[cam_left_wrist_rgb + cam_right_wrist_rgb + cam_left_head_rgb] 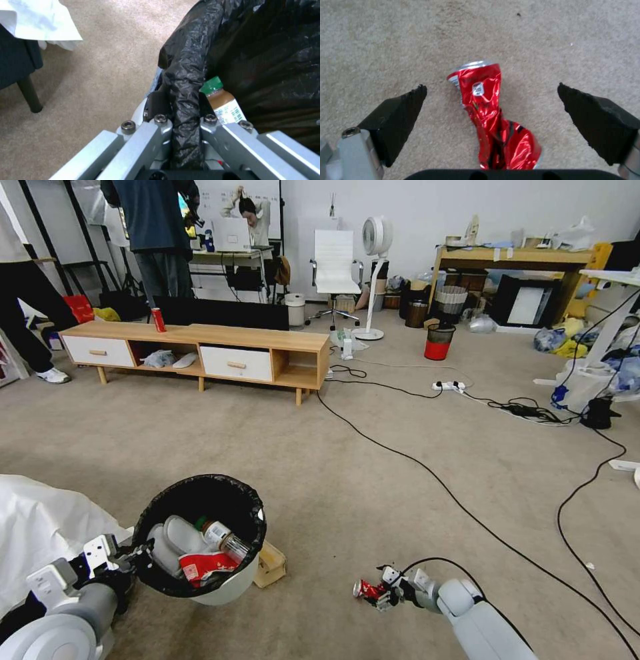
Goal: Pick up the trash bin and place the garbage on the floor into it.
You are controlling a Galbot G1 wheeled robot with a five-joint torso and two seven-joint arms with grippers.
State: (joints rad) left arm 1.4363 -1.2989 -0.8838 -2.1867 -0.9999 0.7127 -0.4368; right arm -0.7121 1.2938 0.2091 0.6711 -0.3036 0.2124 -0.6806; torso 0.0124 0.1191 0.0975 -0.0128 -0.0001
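Two pincers share the work: the left pincer [181, 125] is clamped on the bag-lined rim of the bin [200, 540], holding it off the floor [347, 460] with a bottle [223, 105] and other litter inside. The right pincer [491, 110] hovers low with fingers [400, 120] spread wide, a crushed red can [490, 112] lying on the carpet between them. A clean pick likely means lowering until both pads flank the can's crumpled waist, then closing squarely so the slick metal does not squirt out.
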